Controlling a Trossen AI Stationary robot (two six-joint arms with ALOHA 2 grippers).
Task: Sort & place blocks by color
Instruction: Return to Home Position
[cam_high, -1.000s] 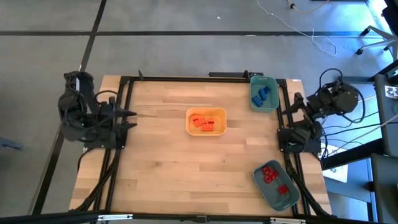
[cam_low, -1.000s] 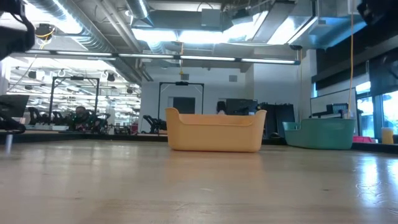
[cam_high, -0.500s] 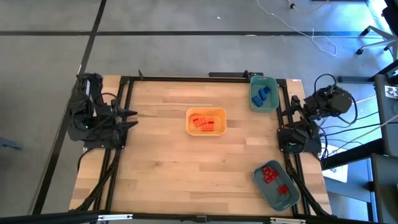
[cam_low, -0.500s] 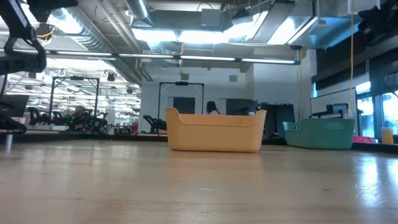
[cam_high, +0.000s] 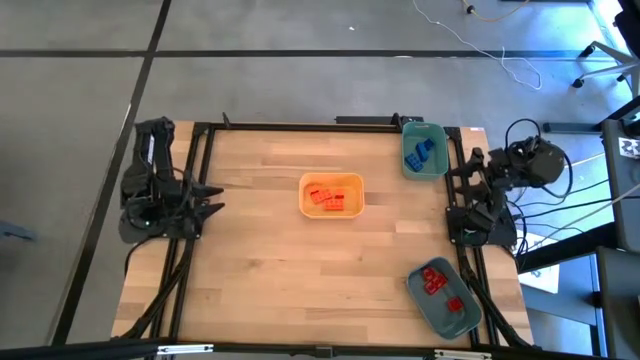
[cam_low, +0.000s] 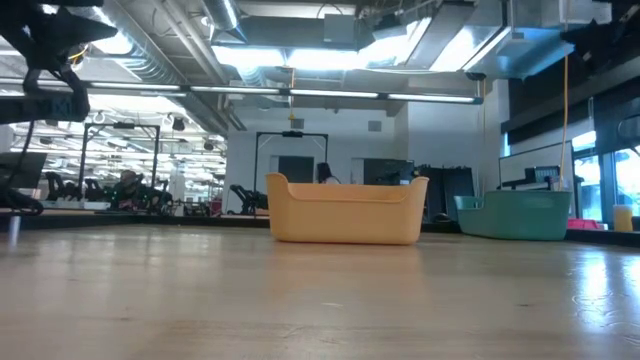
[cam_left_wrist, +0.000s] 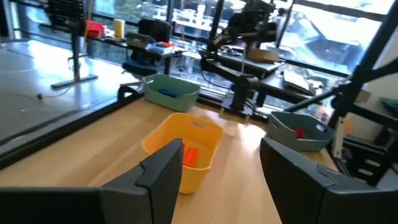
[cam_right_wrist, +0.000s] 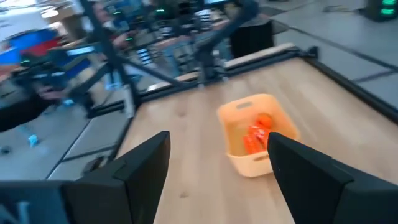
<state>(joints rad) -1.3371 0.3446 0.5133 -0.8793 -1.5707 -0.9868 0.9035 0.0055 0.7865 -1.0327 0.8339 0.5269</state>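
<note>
The orange blocks (cam_high: 324, 197) lie in the yellow tray (cam_high: 303, 195) at the middle of the table (cam_high: 260, 270). The blue blocks (cam_high: 420, 152) are in the teal bin (cam_high: 425, 171) at 1 o'clock, and the red blocks (cam_high: 437, 281) in the grey bin (cam_high: 455, 320) at 5. All are well apart from my left gripper (cam_high: 210, 196) at 9 and my right gripper (cam_high: 453, 196) at 3, with both arms folded at the edges. From table height, the tray's wall hides its load. Past my left wrist, my fingers stand spread and empty, with the tray ahead. My right wrist shows the same, blurred.
</note>
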